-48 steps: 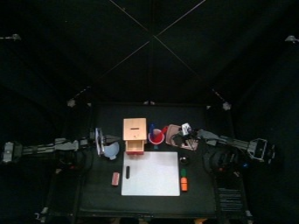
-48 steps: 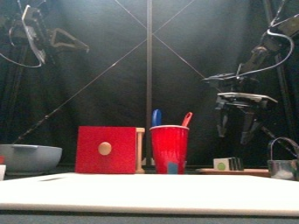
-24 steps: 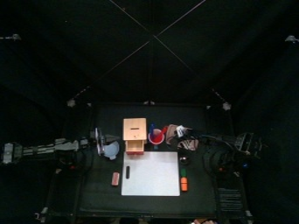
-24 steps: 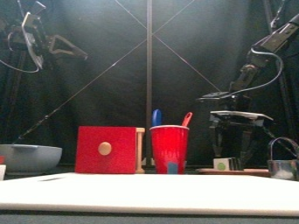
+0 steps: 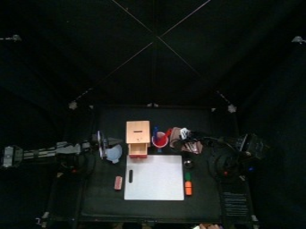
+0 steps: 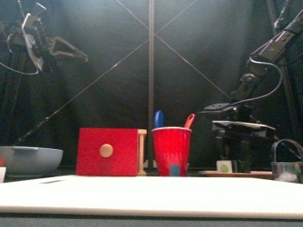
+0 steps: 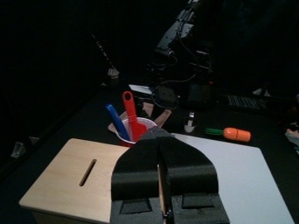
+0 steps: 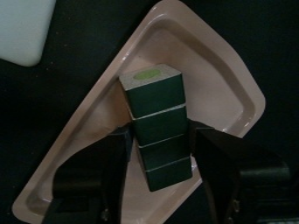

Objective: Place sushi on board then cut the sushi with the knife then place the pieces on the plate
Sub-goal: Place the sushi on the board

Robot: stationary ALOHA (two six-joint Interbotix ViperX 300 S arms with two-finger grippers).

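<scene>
The sushi roll [image 8: 158, 122] lies flat in the pink tray [image 8: 222, 83], toward the back right of the bench [image 5: 98, 199], just behind the white board's [image 5: 156, 177] right rear corner. The right gripper [image 8: 167, 140] sits low over it, its fingers [image 8: 232, 166] spread to either side of the roll and not clenched. The left gripper [image 7: 162, 144] hangs beside the wooden box [image 5: 139, 134], toward the left edge, fingers pressed together on nothing. The red cup [image 6: 172, 149] holds the blue knife [image 6: 159, 118] and the red knife [image 6: 189, 120].
</scene>
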